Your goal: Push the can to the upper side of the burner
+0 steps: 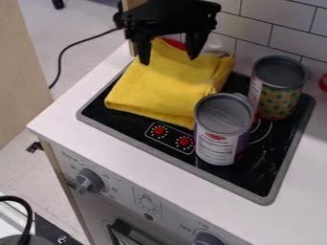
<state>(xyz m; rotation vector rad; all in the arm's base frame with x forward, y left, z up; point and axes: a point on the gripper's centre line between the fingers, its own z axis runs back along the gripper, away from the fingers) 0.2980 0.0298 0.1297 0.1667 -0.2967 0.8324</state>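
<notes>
In the camera view, the gripper (169, 58) is held above the cloth (159, 88), with its two fingers spread apart and nothing gripped between them. The yellow cloth is laid folded over the left and back part of the stovetop (265, 198). Two cans are stood upright to its right. The front can (220, 136), marked with a white and purple label, is placed near the front edge of the stovetop, just beside the cloth and the red control marks (184, 141). Part of the burner ring (271, 128) is seen to its right. The rear can (279, 95), patterned in green and orange, is set near the stovetop's back right corner. Whether the cans are touching cannot be told. Behind the cloth, a red thing (174, 43) is partly covered.
</notes>
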